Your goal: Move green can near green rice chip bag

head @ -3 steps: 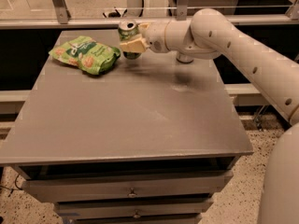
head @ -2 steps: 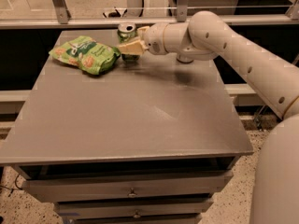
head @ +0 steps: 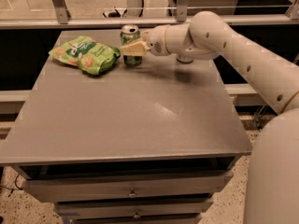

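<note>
The green can (head: 131, 35), dark green with a silver top, stands upright at the back of the grey table (head: 140, 120). It is just right of the green rice chip bag (head: 84, 54), a flat light-green bag with orange chip pictures. My gripper (head: 133, 49) reaches in from the right on the white arm (head: 210, 36). Its tan fingers (head: 135, 48) are opening around the can's middle. The can's lower half is partly hidden behind them. The can's base is at the table surface, a small gap from the bag's right edge.
A metal railing (head: 154, 20) and a glass partition run behind the table's back edge. Drawers (head: 131, 190) sit under the tabletop at the front. The arm's large white body (head: 275, 171) fills the right side.
The can and my gripper have shifted slightly down. The bag has not moved.
</note>
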`<state>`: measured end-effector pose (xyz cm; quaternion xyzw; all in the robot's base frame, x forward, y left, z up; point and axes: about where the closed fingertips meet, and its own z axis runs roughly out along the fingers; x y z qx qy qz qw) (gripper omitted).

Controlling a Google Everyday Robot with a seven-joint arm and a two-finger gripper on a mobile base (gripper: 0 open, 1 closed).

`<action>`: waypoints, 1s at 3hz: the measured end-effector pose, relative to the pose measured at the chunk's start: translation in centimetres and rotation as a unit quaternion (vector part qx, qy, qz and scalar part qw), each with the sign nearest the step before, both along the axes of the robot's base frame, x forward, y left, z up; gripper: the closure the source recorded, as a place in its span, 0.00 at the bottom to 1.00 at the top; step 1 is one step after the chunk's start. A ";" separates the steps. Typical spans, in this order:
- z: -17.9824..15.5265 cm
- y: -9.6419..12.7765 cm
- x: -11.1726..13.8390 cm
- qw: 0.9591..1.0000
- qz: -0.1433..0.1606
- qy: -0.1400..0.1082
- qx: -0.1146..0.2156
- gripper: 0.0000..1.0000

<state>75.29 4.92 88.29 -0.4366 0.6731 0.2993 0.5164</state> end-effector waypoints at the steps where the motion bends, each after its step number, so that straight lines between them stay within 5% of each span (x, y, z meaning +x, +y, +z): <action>1: -0.4 -0.2 0.0 1.000 -0.003 0.012 0.000 0.38; 2: -0.9 -0.4 -0.3 1.000 -0.003 0.021 0.003 0.13; 3: -1.2 -0.6 -1.1 1.000 -0.001 0.024 0.009 0.00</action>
